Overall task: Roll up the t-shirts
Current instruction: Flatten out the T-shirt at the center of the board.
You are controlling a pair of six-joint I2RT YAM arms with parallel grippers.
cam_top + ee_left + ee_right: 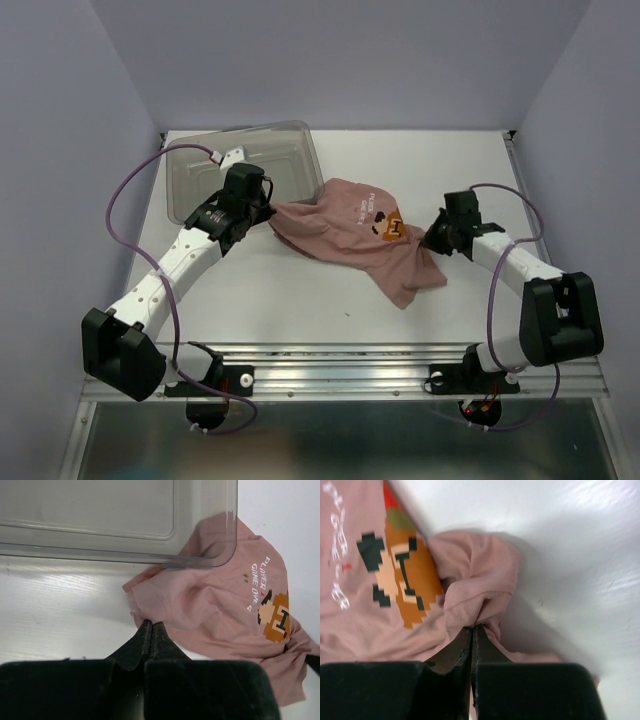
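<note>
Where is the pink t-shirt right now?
In the top view the pink t-shirt sits bunched mid-table, just right of the clear bin. It is held between the left gripper and the right gripper, each pinching an edge.

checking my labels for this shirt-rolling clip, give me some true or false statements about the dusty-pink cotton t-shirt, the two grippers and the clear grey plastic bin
1. The dusty-pink cotton t-shirt lies spread flat on the white table. False: it is bunched up between the two arms.
2. The left gripper is shut on the shirt's fabric. True.
3. The right gripper hangs open above the shirt. False: it is shut on a fold of fabric.
4. The orange pixel print faces up. True.
5. The shirt lies inside the clear grey plastic bin. False: it lies on the table beside the bin.
</note>
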